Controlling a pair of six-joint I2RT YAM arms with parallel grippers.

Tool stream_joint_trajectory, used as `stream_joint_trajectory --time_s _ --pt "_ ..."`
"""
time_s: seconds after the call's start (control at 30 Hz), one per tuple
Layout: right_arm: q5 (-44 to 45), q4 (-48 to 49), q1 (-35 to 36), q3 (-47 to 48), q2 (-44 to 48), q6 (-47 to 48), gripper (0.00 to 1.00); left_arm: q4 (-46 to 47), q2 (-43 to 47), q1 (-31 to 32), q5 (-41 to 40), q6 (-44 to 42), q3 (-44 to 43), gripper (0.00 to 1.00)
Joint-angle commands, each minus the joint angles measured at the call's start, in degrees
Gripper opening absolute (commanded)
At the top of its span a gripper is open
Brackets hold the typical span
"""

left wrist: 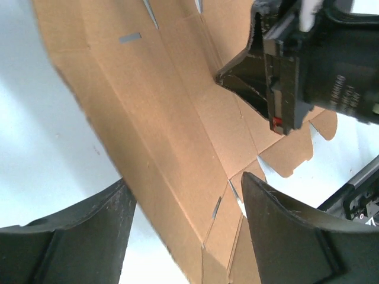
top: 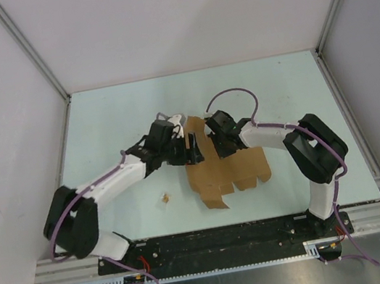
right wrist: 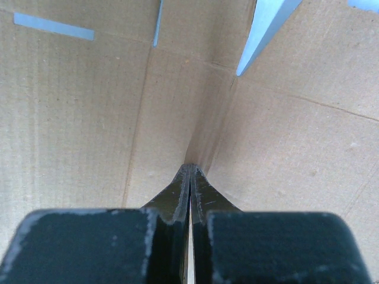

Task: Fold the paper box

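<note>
Overhead cam, as I see it from my station: a pale desk (top: 112, 119) boxed in by white walls, w/ both arms reaching in toward the centre.

The paper box (top: 236, 172) is a brown die-cut cardboard sheet w/ tabs along its near edge. It lies mid-desk, a bit right of centre, mostly flat. Its left panel looks tilted up off the desk, but I can't be sure from this angle.

The left end effector (top: 192, 152) sits at the sheet's left edge. On the left wrist cam, the left end effector (left wrist: 186, 231) has its jaws wide apart. The paper box (left wrist: 177, 118) runs diagonally through the gap between them, and I see neither jaw pressing on it.

The right end effector (top: 214, 145) is just beside the left one, over the sheet's upper part. The left wrist cam shows the right end effector (left wrist: 220, 77) as a black wedge w/ its tip down on a crease. On the right wrist cam, the right end effector (right wrist: 190, 171) has its jaws pinched together w/ nothing between them. The tip touches the paper box (right wrist: 89, 118) right by a fold line.

A tiny brown scrap (top: 165, 198) lies on the desk left of the sheet, apart from it.
</note>
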State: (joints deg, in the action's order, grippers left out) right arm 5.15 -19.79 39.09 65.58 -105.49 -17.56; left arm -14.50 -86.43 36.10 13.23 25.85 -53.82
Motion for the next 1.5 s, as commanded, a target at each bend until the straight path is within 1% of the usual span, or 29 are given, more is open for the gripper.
stream_joint_trajectory --time_s 0.0,0.03,0.1,0.13,0.2,0.3,0.37,0.43,0.5,0.67,0.7,0.8,0.9,1.2,1.3,1.47 --pt "0.48 1.51 -0.24 -0.98 -2.79 -0.63 0.00 0.97 9.15 -1.37 -6.19 -0.36 2.84 0.73" --pt "0.30 1.60 -0.24 -0.98 -2.61 -0.63 0.00 1.05 10.13 -1.99 -7.07 0.08 4.59 0.70" --pt "0.13 1.69 -0.24 -0.98 -2.61 -0.63 0.00 0.97 12.42 -4.36 -8.66 1.22 6.27 0.66" --pt "0.13 1.69 -0.24 -0.98 -2.53 -0.63 0.00 0.97 12.86 -5.24 -8.93 1.66 7.75 0.62" --pt "-0.05 1.69 -0.24 -0.98 -2.61 -0.63 0.00 0.97 13.57 -7.44 -9.89 2.98 9.25 0.61" --pt "0.13 1.51 -0.24 -0.90 -2.53 -0.54 0.00 0.53 13.66 -9.20 -13.14 5.08 11.45 0.55" --pt "0.04 1.42 -0.16 -0.98 -2.53 -0.54 0.00 0.44 13.31 -10.16 -15.77 6.32 12.69 0.52" --pt "0.13 1.25 -0.16 -0.98 -2.35 -0.54 0.00 -0.44 12.87 -10.61 -20.69 6.67 13.22 0.51" --pt "0.04 1.25 -0.16 -0.98 -2.18 -0.54 0.00 -0.53 11.64 -11.40 -23.24 6.76 13.39 0.50" --pt "-0.05 1.16 -0.07 -0.98 -2.09 -0.46 0.00 -0.44 5.15 -12.10 -20.53 5.01 11.38 0.49" --pt "0.12 1.07 -0.07 -0.98 -2.00 -0.54 0.00 -0.27 2.70 -12.02 -20.27 4.74 10.94 0.49" --pt "0.13 0.98 0.11 -0.98 -1.91 -0.54 0.00 0.17 -1.53 -11.49 -19.04 3.34 8.22 0.49" --pt "0.30 0.98 0.11 -0.98 -2.00 -0.54 0.00 0.44 -3.39 -10.35 -18.33 2.72 6.89 0.48" --pt "0.21 1.07 0.02 -0.98 -2.52 -0.63 0.00 2.98 -2.78 -8.41 -13.68 2.72 7.41 0.48" --pt "0.04 1.24 0.11 -0.98 -2.70 -0.63 0.00 3.87 -1.72 -8.15 -11.05 2.81 7.77 0.47" --pt "-0.05 1.33 0.11 -0.98 -2.96 -0.72 0.00 3.95 0.82 -7.62 -9.55 2.72 7.51 0.48"
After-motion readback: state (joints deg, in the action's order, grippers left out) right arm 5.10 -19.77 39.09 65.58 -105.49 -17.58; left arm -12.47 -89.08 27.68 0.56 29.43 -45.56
